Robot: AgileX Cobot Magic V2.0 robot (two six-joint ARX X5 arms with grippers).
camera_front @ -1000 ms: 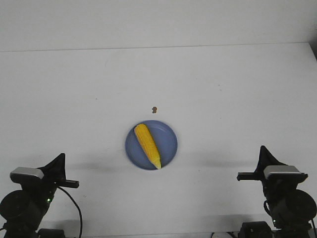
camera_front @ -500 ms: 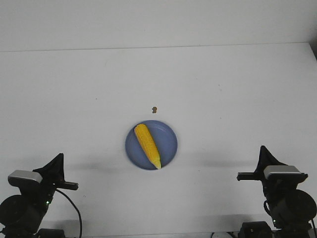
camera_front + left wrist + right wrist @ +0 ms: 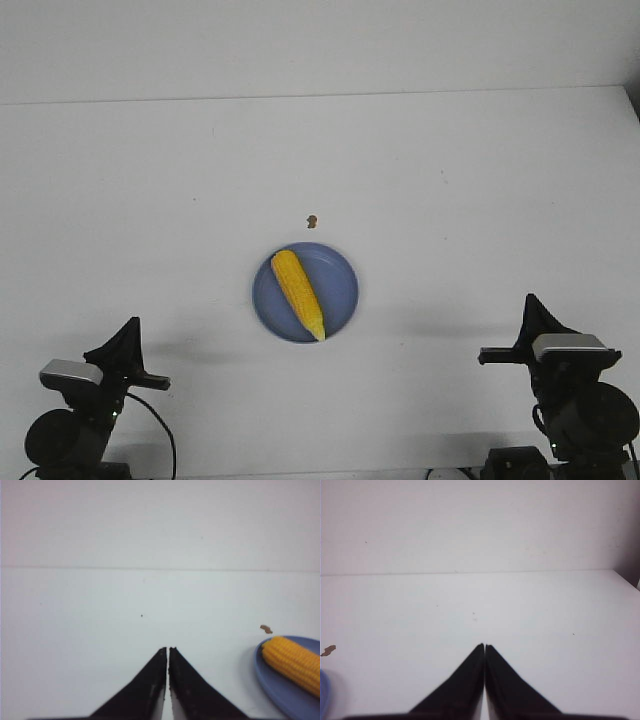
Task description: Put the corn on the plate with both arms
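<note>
Corn (image 3: pixel 299 293) lying on the blue plate (image 3: pixel 340 290). Left gripper (image 3: pixel 167 651) and right gripper (image 3: pixel 484 646) both pinched together, holding nothing. No words to read anywhere.

The left tool (image 3: pixel 128 333) sits low at the worktop's near left corner, its two pointed black fingers (image 3: pixel 150 685) pressed together with only a hairline between them, holding nothing. The right tool (image 3: pixel 531 307) rests at the near right corner, its fingers (image 3: pixel 470 680) likewise closed tip to tip and empty. Both point toward the far edge.
</note>
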